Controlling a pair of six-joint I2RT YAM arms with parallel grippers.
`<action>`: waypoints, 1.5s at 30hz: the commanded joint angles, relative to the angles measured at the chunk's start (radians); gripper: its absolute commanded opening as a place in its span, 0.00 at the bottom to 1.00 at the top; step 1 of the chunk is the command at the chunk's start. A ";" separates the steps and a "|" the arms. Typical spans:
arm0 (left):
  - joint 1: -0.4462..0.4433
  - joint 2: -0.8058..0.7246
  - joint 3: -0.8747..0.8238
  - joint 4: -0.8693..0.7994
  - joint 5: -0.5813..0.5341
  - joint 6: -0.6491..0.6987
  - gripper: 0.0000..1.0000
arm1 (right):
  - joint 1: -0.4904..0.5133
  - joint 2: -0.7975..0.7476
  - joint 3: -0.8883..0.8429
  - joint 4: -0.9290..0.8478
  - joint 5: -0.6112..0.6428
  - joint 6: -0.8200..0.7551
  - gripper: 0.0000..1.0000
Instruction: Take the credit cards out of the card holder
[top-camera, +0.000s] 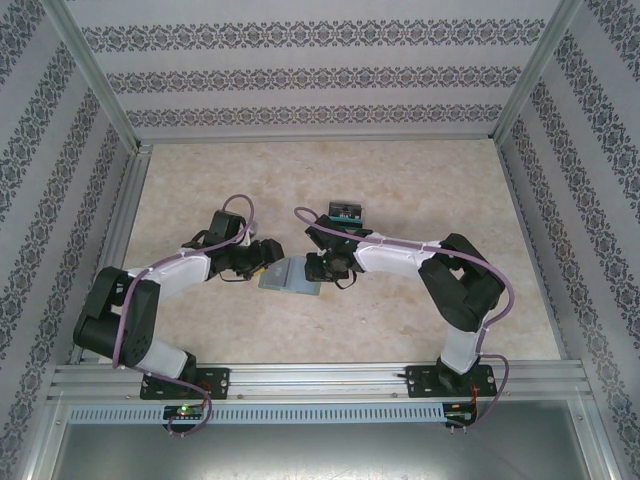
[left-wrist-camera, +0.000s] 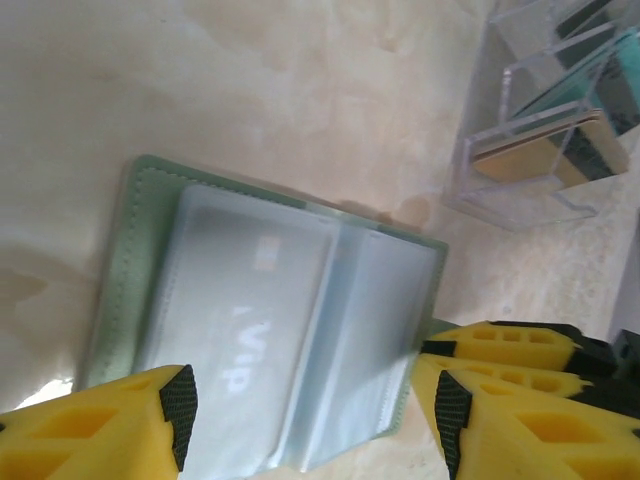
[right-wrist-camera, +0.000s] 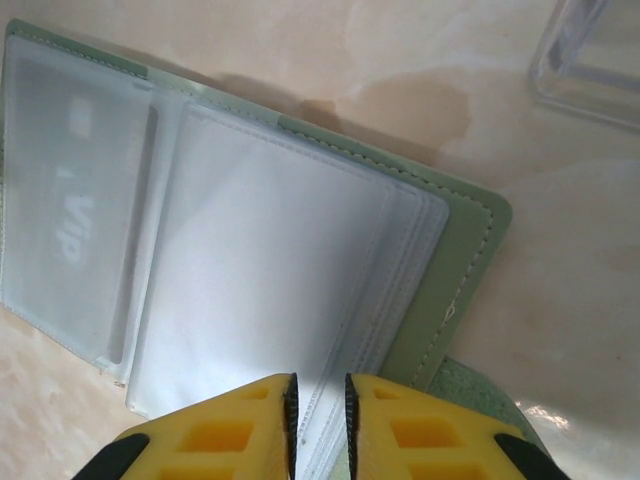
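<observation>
The dull-green card holder (top-camera: 290, 276) lies open on the table between both grippers, its pale blue-grey sleeves facing up (left-wrist-camera: 270, 330) (right-wrist-camera: 270, 260). One sleeve holds a credit card with white "VIP" print (left-wrist-camera: 235, 345) (right-wrist-camera: 75, 220), seen dimly through the plastic. More credit cards, tan-gold (left-wrist-camera: 520, 155), teal (left-wrist-camera: 575, 85) and black, stand in a clear rack. My left gripper (left-wrist-camera: 315, 420) (top-camera: 262, 258) is open, its fingers spread either side of the holder's near edge. My right gripper (right-wrist-camera: 318, 420) (top-camera: 318, 268) is slightly open at the edge of the holder's sleeve pages.
The clear acrylic rack (top-camera: 345, 212) (left-wrist-camera: 530, 130) (right-wrist-camera: 590, 55) stands just beyond the holder. The right gripper's yellow finger (left-wrist-camera: 505, 345) sits close beside my left gripper's right finger. Patterned walls and metal rails enclose the beige tabletop (top-camera: 420, 180).
</observation>
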 joint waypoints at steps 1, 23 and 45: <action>0.012 0.032 0.019 -0.061 -0.029 0.036 0.66 | -0.012 0.030 -0.004 -0.008 0.010 0.014 0.23; 0.007 0.119 0.004 0.048 0.144 0.011 0.71 | -0.011 0.074 0.006 -0.004 -0.024 0.013 0.23; 0.008 0.025 0.031 -0.052 0.036 0.037 0.78 | -0.011 0.078 0.006 -0.006 -0.025 0.016 0.23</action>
